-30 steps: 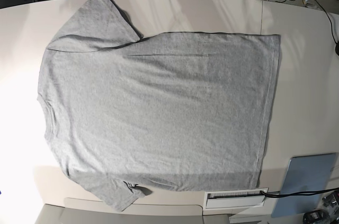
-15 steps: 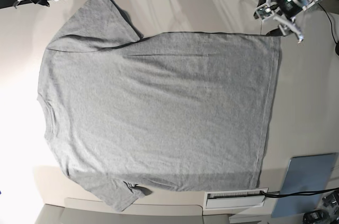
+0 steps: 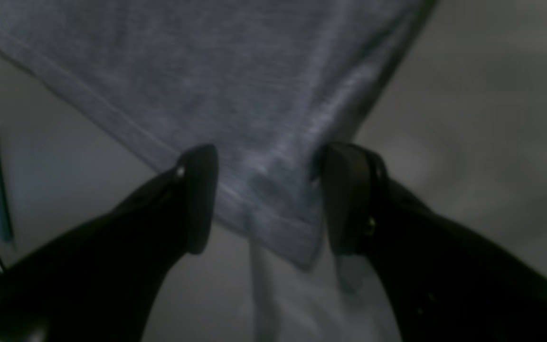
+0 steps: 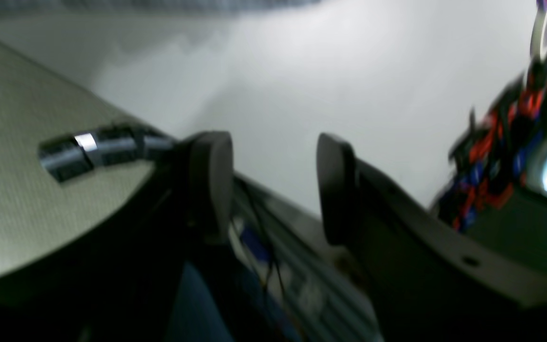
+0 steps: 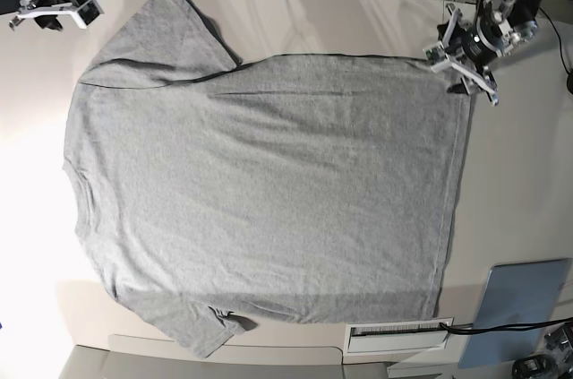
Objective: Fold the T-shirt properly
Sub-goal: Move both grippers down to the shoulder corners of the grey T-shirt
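Claw on my left (image 5: 463, 67) hangs spread wide, empty, over the T-shirt's (image 5: 269, 191) far hem corner, one finger (image 3: 200, 197) either side of it. Right claw (image 5: 52, 13) is parted too, grasping nothing, off past the sleeve. Shirt lies flat, plain side up, on the counter (image 5: 519, 182); I judge no fold made yet, all left.
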You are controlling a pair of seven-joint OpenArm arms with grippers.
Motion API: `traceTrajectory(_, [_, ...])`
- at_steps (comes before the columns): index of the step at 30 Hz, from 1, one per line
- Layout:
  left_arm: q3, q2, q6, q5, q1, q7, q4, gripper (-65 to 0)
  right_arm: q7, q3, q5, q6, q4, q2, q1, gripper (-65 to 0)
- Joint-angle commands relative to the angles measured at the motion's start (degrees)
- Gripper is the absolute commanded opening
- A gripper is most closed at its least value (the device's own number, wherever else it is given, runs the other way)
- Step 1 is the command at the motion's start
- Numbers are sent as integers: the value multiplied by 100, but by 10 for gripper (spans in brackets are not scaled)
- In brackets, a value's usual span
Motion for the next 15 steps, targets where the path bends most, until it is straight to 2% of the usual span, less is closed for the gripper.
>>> traceTrajectory(1, [-4, -85, -120, 72, 17, -24, -96, -289, 160, 48, -52, -55, 79, 39, -46, -361])
traceTrajectory(3, [-4, -70, -197, 74, -35, -293, -280, -289, 485, 48, -229, -46, 79, 37, -46, -361])
traceTrajectory(6, [-4, -42, -192, 74, -120, -308, -487, -289, 826, 48, -640, -46, 79, 39, -42, -361])
traceTrajectory(10, [-4, -37, -146, 72, -313, -387, -772, -290, 920, 48, -756, 13, 79, 39, 50, -361])
traceTrajectory(15, [-4, 66, -151, 133, -538, -525, -1266, -305, 955, 48, -756, 743, 79, 39, 208, -361])
